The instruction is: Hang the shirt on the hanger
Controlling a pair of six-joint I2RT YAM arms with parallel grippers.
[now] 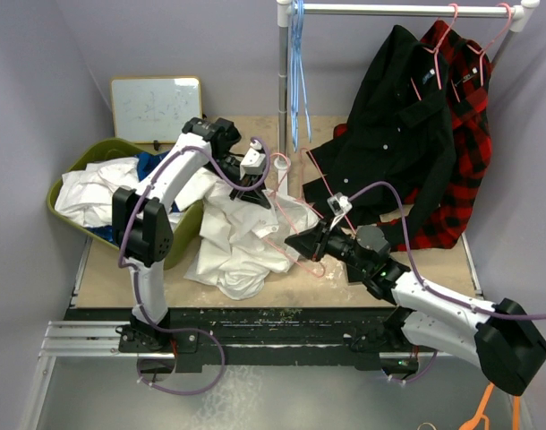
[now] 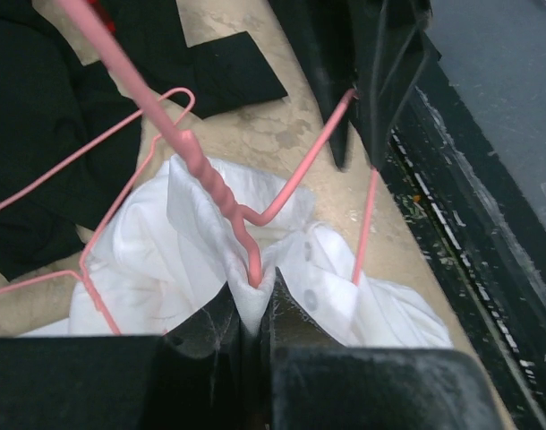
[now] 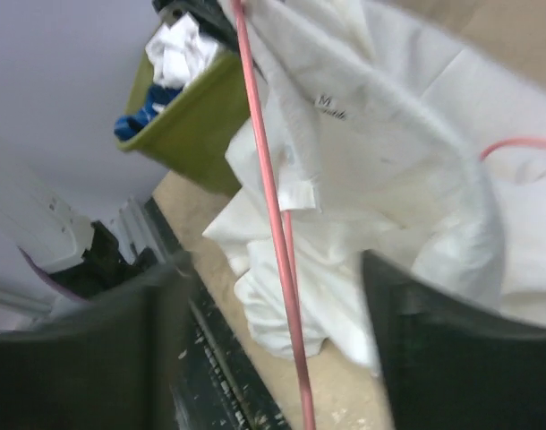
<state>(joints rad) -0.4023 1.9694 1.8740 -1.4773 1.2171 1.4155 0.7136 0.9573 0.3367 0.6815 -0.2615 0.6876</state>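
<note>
A: Where the white heap lies mid-table, your left fingers (image 2: pixel 210 336) are pressed together on the shirt (image 1: pixel 242 242) and on the twisted neck of the hanger (image 2: pixel 215 184), with a fold of fabric pinched between them.

B: Your right fingers (image 3: pixel 121 349) stand slightly apart and grip nothing. One straight pink wire of the hanger runs up between them, and the shirt drapes at their 1 o'clock.

A: From above, you see the shirt crumpled on the table (image 1: pixel 447 264). It is lifted at its 12 o'clock edge, where your left fingers hold it. The green bin (image 1: pixel 101 150) of white and blue cloth sits just beside it at 9 o'clock.

B: The hanger's frame threads through the folds. A loop of its wire shows at the shirt's 4 o'clock, close to your right fingers. You cannot tell from these views whether either shoulder sits over the frame.

A: At your 2 o'clock the black shirt (image 1: pixel 398 134) and the plaid shirt (image 1: pixel 474 143) hang from the rail (image 1: pixel 398 9), with their tails reaching the table. Blue hangers (image 1: pixel 297 81) dangle from the rail at 12 o'clock, and a whiteboard (image 1: pixel 157 107) leans on the wall at 11 o'clock.
</note>
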